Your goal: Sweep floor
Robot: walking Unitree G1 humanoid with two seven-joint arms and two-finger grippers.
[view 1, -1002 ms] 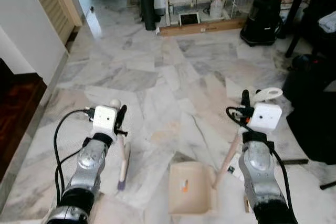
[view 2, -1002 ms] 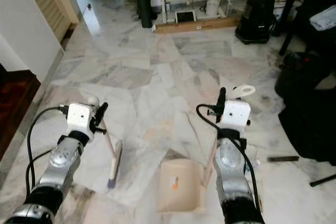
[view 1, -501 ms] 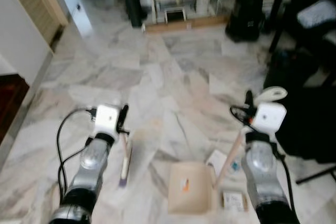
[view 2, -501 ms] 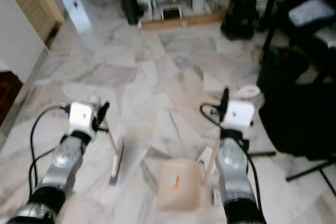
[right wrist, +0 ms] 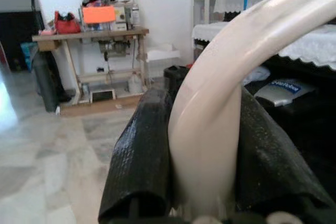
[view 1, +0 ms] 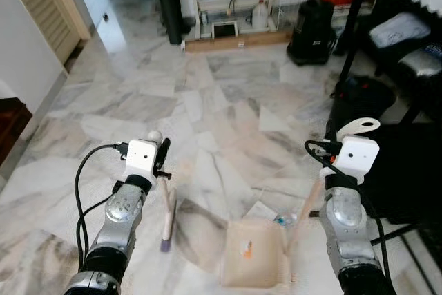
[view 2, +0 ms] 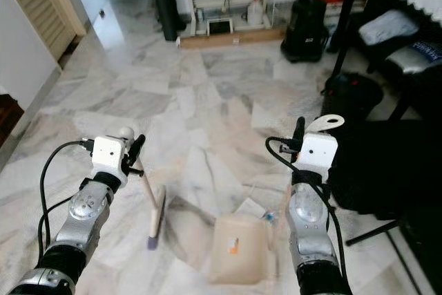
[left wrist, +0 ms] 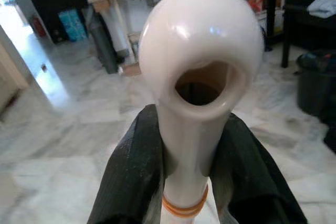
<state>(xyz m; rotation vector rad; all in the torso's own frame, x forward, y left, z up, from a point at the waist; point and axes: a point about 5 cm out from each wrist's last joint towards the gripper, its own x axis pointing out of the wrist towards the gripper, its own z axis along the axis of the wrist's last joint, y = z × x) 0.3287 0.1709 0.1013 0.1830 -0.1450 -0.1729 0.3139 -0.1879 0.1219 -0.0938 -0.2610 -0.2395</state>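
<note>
Cream plastic hand broom [view 2: 153, 208]: long axis runs from the rounded handle knob in my left gripper [left wrist: 195, 179] down and slightly rightward to the floor, head resting on the grey-white marble floor [view 2: 207, 94] just below and ahead of that gripper. The bristle end is purplish and blurred, detail unreadable. In the left wrist view the black fingers [left wrist: 131, 174] are clamped on either side of the handle neck, above an orange ring; the shaft below is cut off.

Cream plastic dustpan [view 2: 238, 248]: pan flat on the floor between my two arms, mouth facing left. Its long handle slants up to the right into my right gripper [right wrist: 202, 156], with the looped end sticking out above the wrist. Black fingers [right wrist: 142, 156] pressed on both sides of the handle. My forearm hides part of the handle.

Small scraps of litter [view 2: 257, 210], white paper and something bluish, lie just beyond the pan's far edge; too small to identify.

Black bag-like object [view 2: 304, 29] stands well ahead to the right.
</note>
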